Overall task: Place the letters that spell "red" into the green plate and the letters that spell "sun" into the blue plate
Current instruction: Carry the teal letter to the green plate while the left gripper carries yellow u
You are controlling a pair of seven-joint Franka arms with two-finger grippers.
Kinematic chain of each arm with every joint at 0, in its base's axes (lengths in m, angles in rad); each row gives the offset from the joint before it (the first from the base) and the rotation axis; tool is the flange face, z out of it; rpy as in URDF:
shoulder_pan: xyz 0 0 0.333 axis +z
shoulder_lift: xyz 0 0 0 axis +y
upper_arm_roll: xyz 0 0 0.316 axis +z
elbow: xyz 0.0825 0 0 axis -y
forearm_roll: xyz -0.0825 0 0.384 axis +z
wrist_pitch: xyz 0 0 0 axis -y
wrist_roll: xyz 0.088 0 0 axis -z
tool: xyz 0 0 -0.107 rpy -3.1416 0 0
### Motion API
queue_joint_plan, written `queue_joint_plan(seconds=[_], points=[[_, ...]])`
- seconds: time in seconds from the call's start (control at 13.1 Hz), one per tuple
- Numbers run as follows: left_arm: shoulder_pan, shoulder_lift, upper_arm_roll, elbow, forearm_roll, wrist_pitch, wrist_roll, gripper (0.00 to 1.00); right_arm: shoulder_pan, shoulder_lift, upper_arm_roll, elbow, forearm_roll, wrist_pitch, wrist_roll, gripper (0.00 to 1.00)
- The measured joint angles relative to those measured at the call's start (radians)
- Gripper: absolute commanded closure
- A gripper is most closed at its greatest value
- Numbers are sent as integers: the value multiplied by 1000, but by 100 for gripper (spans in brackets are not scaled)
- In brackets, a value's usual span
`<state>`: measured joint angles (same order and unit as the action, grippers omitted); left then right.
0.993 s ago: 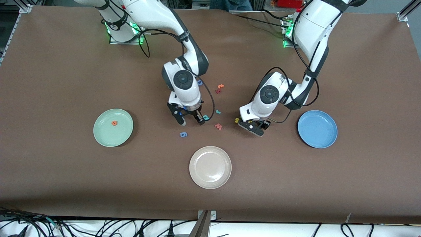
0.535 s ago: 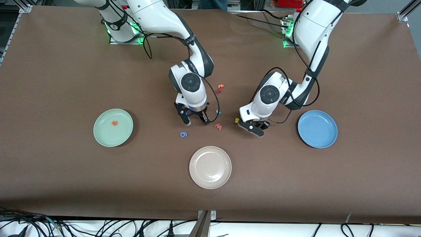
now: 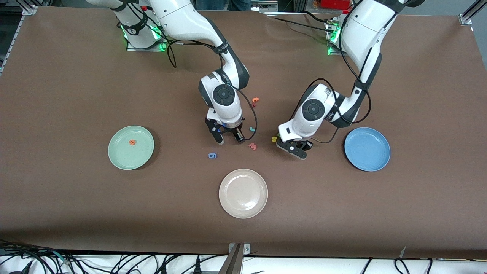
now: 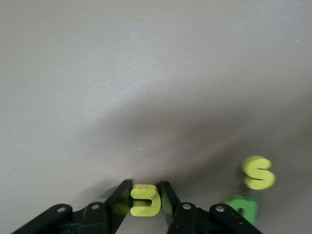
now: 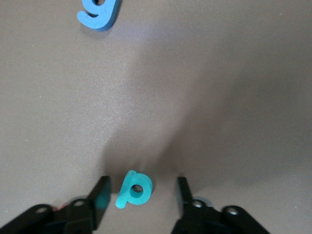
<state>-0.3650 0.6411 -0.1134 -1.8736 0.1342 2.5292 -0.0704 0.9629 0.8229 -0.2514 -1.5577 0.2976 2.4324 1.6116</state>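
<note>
My left gripper (image 3: 296,148) (image 4: 145,189) is down at the table and shut on the yellow "n" (image 4: 145,200). The yellow "s" (image 4: 258,172) (image 3: 274,139) and the light green "u" (image 4: 241,207) lie just beside it. My right gripper (image 3: 229,139) (image 5: 141,187) stands open around the teal "d" (image 5: 135,189), with a gap on each side of the letter. The small teal "r" (image 3: 252,129) lies close by. The orange "e" (image 3: 132,142) is in the green plate (image 3: 118,154). The blue plate (image 3: 367,148) at the left arm's end holds nothing.
A beige-white plate (image 3: 243,193) sits nearer the front camera than both grippers. A red "w" (image 3: 252,146) lies between the grippers, and a blue letter (image 3: 212,155) (image 5: 100,12) lies just nearer the camera than the right gripper. An orange "t" (image 3: 255,100) lies farther back.
The left gripper's fingers have closed onto the yellow "n". The right gripper has shifted toward the left arm's end, so it now straddles the teal "d", and its fingers have narrowed.
</note>
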Motion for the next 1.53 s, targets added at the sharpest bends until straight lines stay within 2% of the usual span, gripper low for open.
queue_joint_plan(seconds=[0.23,0.31,0.53,0.69,0.92,1.15,1.3,1.38,1.45,1.53], points=[[15,-2,53,30,0,-1,66,86,0,-1,0,2,0,0,0,84],[30,-6,60,37,0,-4,82,86,0,-2,0,5,0,0,0,87],[77,-37,70,44,0,-41,123,86,0,-2,-3,10,0,-2,-7,87],[122,-78,88,47,0,-102,210,86,1,-13,-26,28,-2,-57,-55,87],[226,-127,113,46,-91,-188,480,85,0,-83,-118,41,-2,-269,-256,87],[267,-133,177,29,-132,-217,632,84,-3,-135,-252,39,-3,-456,-525,87],[278,-128,190,-1,-132,-218,649,76,-7,-137,-367,15,-2,-519,-768,87],[281,-122,191,-10,-132,-218,650,62,-10,-136,-416,-11,-2,-525,-886,87],[282,-114,191,-14,-132,-217,650,40,-13,-136,-461,-43,-1,-527,-1006,87],[281,-107,190,-14,-132,-214,650,33,-20,-136,-496,-72,-1,-526,-1103,87]])
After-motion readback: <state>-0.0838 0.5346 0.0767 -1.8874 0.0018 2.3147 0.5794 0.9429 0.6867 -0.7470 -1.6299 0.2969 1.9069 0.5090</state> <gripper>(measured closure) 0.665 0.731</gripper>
